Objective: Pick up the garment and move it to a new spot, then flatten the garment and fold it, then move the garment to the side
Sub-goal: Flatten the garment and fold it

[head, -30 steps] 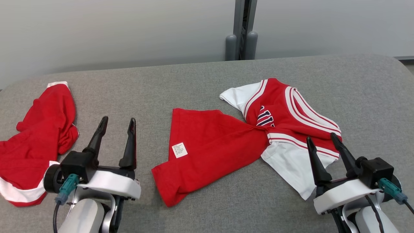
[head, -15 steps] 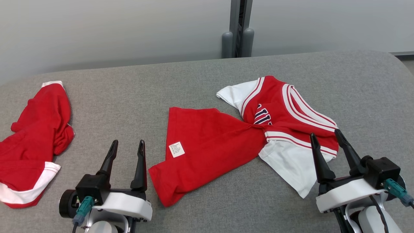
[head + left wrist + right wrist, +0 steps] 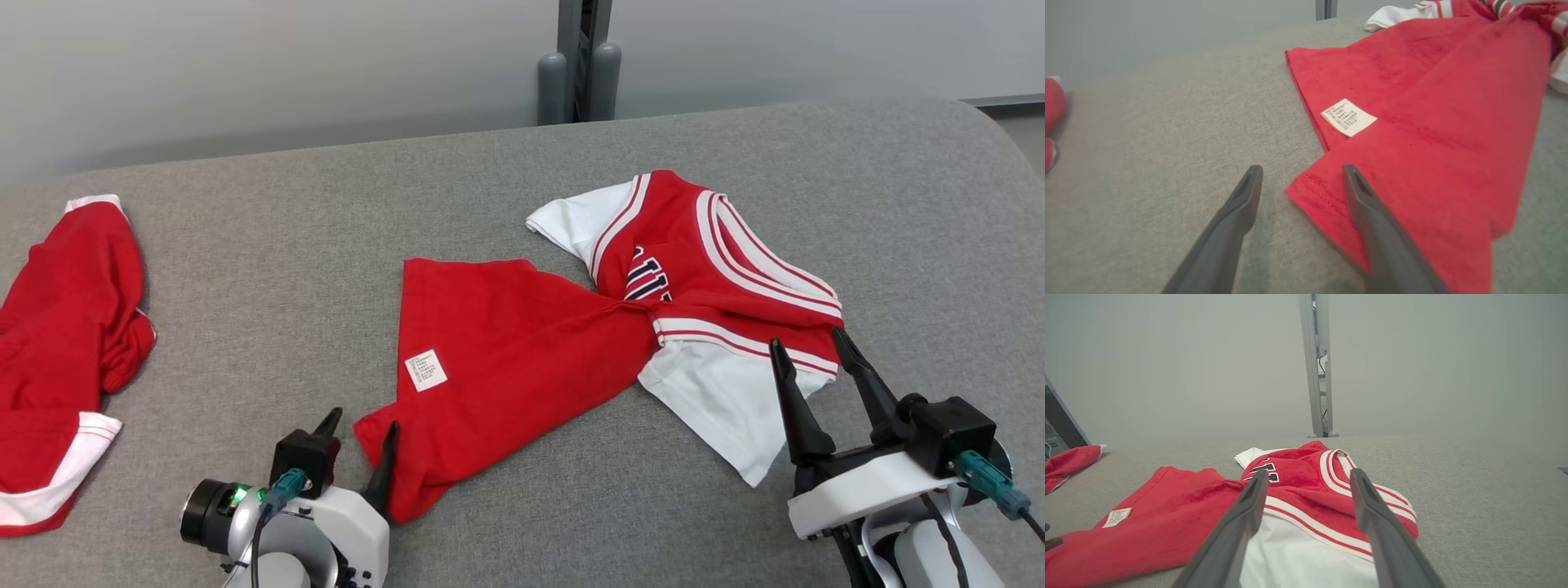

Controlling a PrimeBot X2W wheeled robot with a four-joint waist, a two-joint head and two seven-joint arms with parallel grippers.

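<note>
The twisted red-and-white garment (image 3: 522,351) lies right of centre on the grey surface (image 3: 245,269). The left gripper (image 3: 362,420), jaws spread and empty, brackets its near hem corner (image 3: 1306,192). The right gripper (image 3: 806,340), also released, hovers by the white sleeve (image 3: 710,400). Pinching both layers should lift cleanly.

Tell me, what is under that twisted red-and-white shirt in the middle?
The grey fabric surface shows all around the shirt, so it lies on that; anything beneath its folds is hidden.
</note>
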